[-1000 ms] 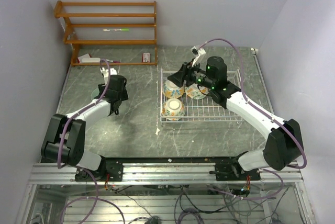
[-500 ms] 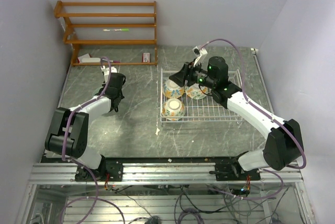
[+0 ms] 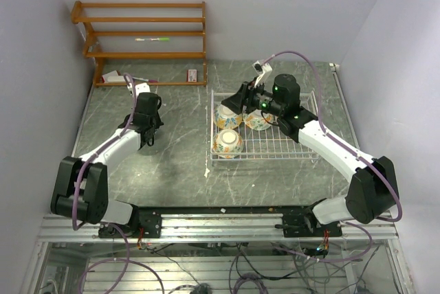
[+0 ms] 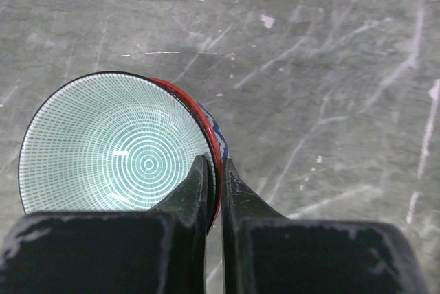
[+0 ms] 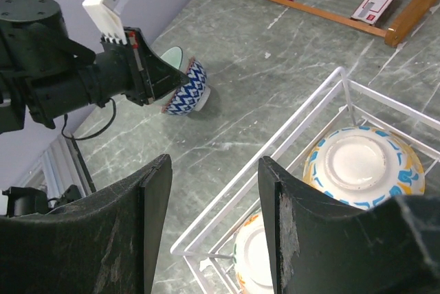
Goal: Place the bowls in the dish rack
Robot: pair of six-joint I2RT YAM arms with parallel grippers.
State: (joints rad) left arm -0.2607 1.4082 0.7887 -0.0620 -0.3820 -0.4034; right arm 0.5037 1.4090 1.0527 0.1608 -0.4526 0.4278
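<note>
1. left gripper: jaws pinched tight on the red rim of the teal bowl, one finger inside and one outside.
2. teal bowl: teal grid pattern inside, blue-white zigzag outside. It is at the left side of the table, well apart from the dish rack. The right wrist view shows it tilted, mouth toward the left gripper. Can't tell whether it touches the table.
3. right gripper: jaws about half open with nothing between them, hovering over the rack's left end.
4. The dish rack holds three floral bowls: far-left bowl, near-left bowl, and third bowl just right of the far-left one, partly hidden by the right arm.
5. Far-left and near-left bowls sit upside down, foot ring up.
6. wooden shelf stands at the table's far-left corner.
</note>
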